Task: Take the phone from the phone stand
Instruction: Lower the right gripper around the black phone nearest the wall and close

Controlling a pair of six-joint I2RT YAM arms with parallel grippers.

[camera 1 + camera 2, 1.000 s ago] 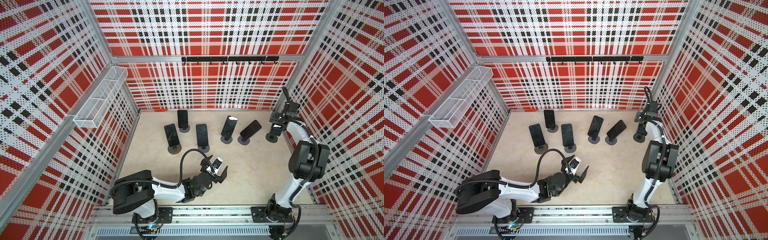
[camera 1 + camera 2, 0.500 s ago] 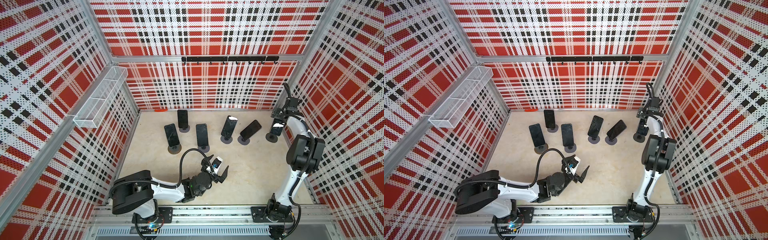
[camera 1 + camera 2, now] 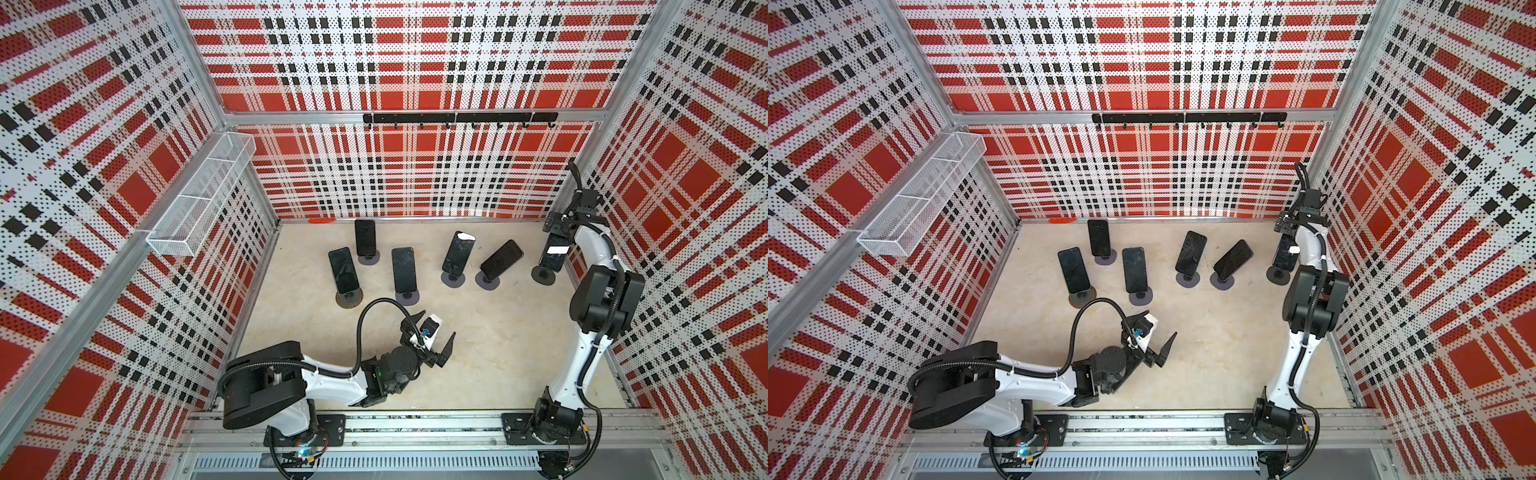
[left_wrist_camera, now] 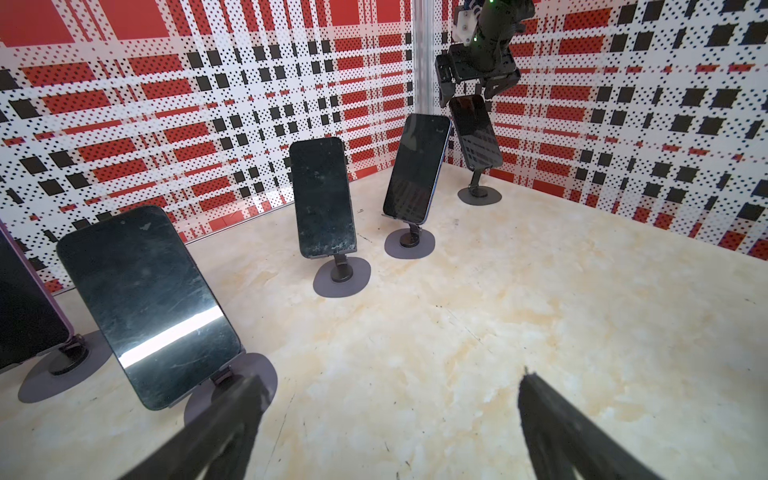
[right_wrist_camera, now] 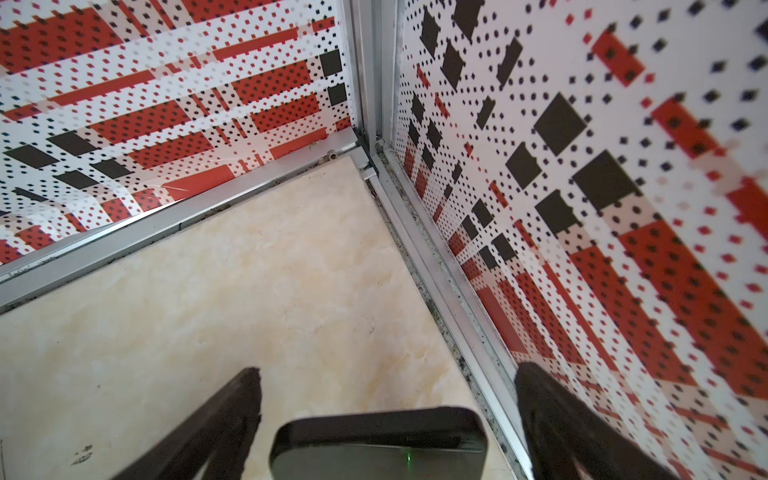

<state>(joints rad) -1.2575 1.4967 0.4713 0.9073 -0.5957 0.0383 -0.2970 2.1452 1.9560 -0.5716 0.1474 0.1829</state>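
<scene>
Now the right gripper stands spread, one finger either side of the phone's top edge with a gap on both sides, gripping nothing. Its arm leans further toward the back wall than a second ago. The phone sits tilted on its stand, just beside the right wall, with open floor toward the neighbouring phone. The left gripper, unmoved, gapes over bare floor.
</scene>
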